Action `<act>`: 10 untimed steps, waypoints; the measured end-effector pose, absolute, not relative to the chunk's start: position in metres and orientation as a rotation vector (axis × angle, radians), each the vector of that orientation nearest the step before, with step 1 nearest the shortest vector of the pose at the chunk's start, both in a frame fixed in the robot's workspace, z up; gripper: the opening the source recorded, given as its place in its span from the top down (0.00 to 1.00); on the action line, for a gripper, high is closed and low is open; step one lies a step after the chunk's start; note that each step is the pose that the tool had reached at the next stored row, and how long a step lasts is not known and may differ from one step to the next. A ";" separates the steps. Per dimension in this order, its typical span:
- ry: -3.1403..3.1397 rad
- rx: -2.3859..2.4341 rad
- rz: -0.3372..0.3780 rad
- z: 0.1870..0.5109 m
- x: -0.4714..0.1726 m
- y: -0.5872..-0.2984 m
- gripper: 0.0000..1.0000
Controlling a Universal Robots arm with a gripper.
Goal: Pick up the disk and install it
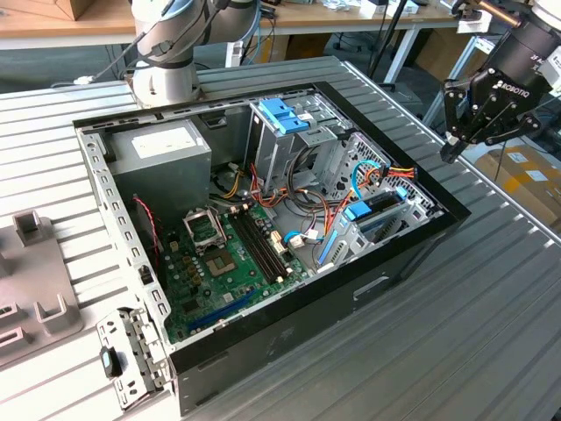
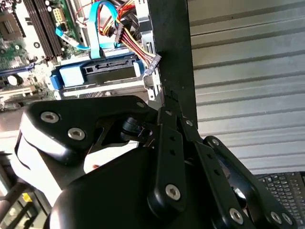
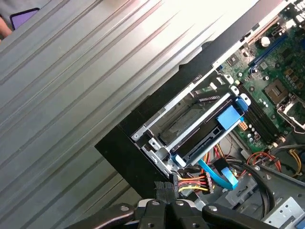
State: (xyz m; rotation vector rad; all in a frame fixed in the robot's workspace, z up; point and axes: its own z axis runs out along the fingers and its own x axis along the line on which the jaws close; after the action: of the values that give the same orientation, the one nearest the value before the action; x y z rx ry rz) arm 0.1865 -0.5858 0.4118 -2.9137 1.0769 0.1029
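My gripper (image 1: 465,132) hangs in open air above the ribbed table (image 1: 491,289), outside the case (image 1: 263,338) by its corner on the exterior view's right; its fingers look drawn close together and hold nothing. The disk (image 1: 375,210) sits inside the case in the metal bay at that corner, below the gripper and toward the exterior view's left, its blue tab facing the motherboard (image 1: 228,254). Its long axis runs along the case wall. Cables (image 1: 390,173) crowd one end; above it is open.
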 end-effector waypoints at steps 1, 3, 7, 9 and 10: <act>1.029 -2.932 0.104 0.412 0.186 -0.586 0.89; 0.990 -2.946 0.104 0.411 0.186 -0.586 0.89; 0.989 -2.947 0.104 0.410 0.186 -0.582 0.89; 1.004 -2.941 0.104 0.409 0.186 -0.582 0.89; 1.014 -2.938 0.104 0.408 0.185 -0.582 0.89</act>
State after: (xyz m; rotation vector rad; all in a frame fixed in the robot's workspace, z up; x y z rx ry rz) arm 0.1851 -0.5817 0.4082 -2.9375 1.0139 0.1042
